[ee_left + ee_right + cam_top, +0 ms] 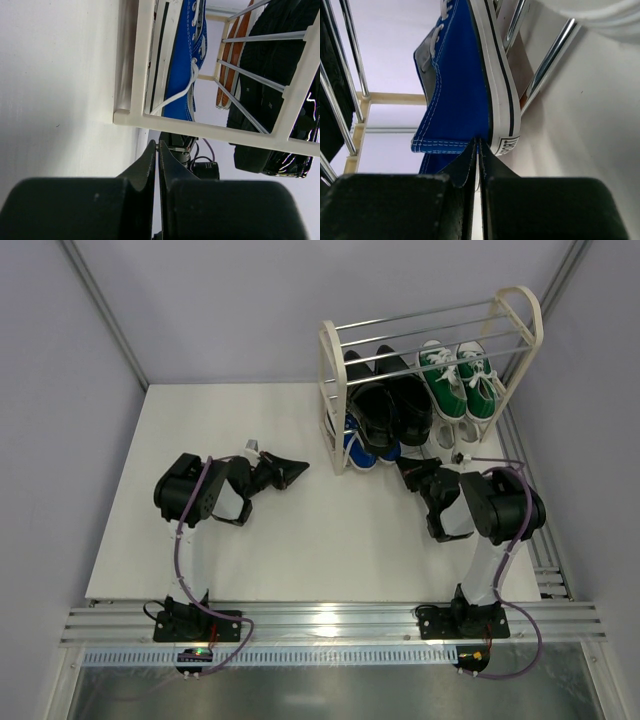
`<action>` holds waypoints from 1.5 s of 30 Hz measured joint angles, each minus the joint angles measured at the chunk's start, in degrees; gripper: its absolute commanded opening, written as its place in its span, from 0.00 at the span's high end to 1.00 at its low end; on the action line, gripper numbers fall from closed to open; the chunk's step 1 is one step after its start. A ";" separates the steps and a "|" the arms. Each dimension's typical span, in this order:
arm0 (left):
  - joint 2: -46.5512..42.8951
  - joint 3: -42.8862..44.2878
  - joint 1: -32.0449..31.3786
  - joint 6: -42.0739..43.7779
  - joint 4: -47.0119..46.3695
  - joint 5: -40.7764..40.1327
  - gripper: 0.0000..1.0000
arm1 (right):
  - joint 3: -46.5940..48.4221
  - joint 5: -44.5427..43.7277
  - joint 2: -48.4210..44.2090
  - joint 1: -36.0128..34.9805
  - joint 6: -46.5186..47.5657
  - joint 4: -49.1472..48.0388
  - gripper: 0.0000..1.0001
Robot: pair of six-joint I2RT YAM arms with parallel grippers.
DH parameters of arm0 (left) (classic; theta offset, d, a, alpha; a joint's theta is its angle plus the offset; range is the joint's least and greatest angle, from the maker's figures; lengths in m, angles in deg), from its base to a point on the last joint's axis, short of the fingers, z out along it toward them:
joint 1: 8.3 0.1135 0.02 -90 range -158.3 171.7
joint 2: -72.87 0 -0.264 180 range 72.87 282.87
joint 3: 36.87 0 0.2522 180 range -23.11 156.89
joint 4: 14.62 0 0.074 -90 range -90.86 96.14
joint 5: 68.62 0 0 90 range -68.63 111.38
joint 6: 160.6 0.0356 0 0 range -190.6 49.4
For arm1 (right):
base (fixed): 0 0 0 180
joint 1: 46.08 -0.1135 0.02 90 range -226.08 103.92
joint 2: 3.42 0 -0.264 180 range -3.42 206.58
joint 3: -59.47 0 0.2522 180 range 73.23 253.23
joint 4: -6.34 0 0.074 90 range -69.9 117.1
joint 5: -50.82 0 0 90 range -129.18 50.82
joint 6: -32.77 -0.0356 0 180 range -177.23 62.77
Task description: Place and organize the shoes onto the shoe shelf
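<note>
White surface, lavender walls, shoe shelf (331,370) at the far right. All four pairs look to be on it. Upper tier: black shoes (390,400) on the left, green sneakers (458,380) on the right. Lower tier: blue sneakers (362,448) under the black pair, white sneakers (447,432) under the green, mostly hidden. The blue pair pokes out a little past the front rods.

Right gripper (405,468) is low at the shelf front, jaws pressed together and holding nothing. In the right wrist view its tips sit right at the labelled rubber end of one blue sneaker; contact cannot be confirmed. Left gripper (295,468) is just outside the left side frame, jaws likewise closed and empty, pointing at the shelf.

Judgement: placing is done, and the step in hand is likely tidying, seating the blue sneaker deeper.
- Push with closed tips low on the sole edge, not on the canvas, so the shoe slides rather than tips.
- Push straight along the shoe's length, or the toe will swing into its mate.
- Go slow, since the shelf looks light and may skid back.
- The left gripper could brace the cream frame if the shelf shifts.
- Keep the tips below the chrome rods to avoid snagging.
- Laces hang loose near the frame, so steer clear of them.
</note>
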 measured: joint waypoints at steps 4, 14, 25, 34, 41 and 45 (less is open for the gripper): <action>0.00 0.00 0.00 -0.13 0.02 0.00 1.00 | 0.07 0.79 1.11 -1.75 -0.83 -0.39 0.96; -0.20 -0.39 0.00 -0.24 0.04 0.28 1.00 | -6.67 2.62 -0.52 0.90 -1.38 -0.24 0.96; -21.62 -1.14 0.24 8.20 9.42 3.96 1.00 | -3.63 17.99 -43.69 11.58 18.95 30.03 0.96; -48.87 6.93 -4.90 34.07 55.34 -2.58 1.00 | 11.39 15.06 -69.46 11.39 43.89 76.35 0.93; -58.05 10.08 -6.25 44.33 80.06 -10.38 0.99 | 14.36 3.98 -73.57 11.41 50.95 94.18 0.96; -61.79 10.08 -6.40 46.62 86.71 -12.85 0.99 | 16.37 -0.22 -68.70 11.61 51.19 95.23 0.96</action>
